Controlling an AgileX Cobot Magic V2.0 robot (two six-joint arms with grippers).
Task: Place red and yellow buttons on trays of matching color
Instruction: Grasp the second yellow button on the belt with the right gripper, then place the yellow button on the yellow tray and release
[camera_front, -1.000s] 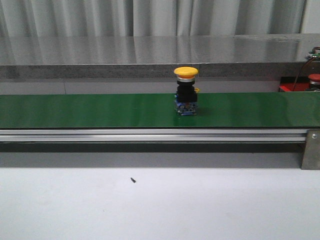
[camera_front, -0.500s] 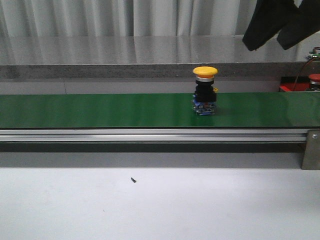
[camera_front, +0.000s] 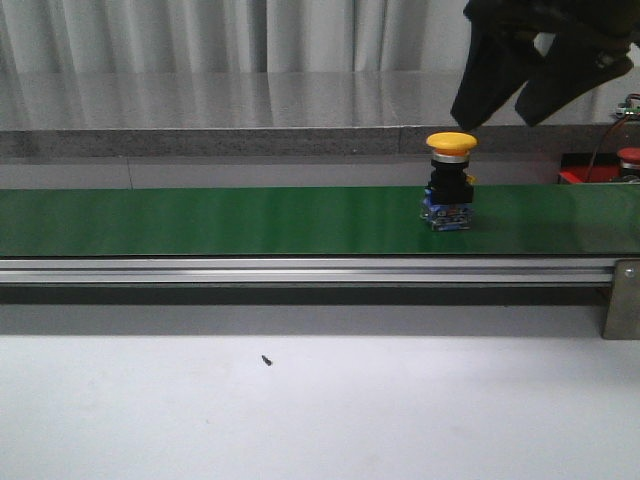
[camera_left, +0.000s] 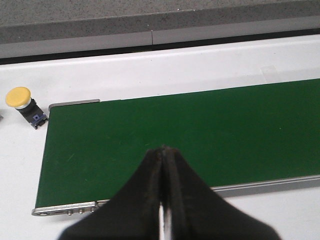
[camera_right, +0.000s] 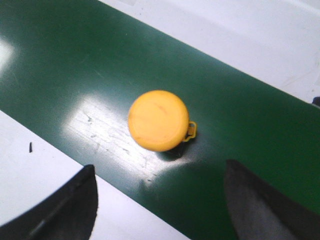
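Note:
A yellow button (camera_front: 451, 180), yellow domed cap over a black and blue base, stands upright on the green belt (camera_front: 200, 220). My right gripper (camera_front: 495, 118) hangs open just above and to the right of it. In the right wrist view the yellow cap (camera_right: 158, 120) lies ahead of the open right gripper (camera_right: 160, 167), not between the fingers. My left gripper (camera_left: 163, 148) is shut and empty over the belt's end (camera_left: 150, 130). A second yellow button (camera_left: 22, 102) stands on the white table beside that end. A red button (camera_front: 628, 156) sits on the red tray (camera_front: 572, 176) at far right.
The belt's aluminium rail (camera_front: 300, 270) runs along its front, with a bracket (camera_front: 622, 298) at the right. A grey stone ledge (camera_front: 250, 110) runs behind the belt. A white table (camera_front: 320, 410) lies in front, with a small dark speck (camera_front: 266, 360).
The yellow button has travelled to the right along the belt. My right gripper has moved level into the front view from the upper right, open, toward the button.

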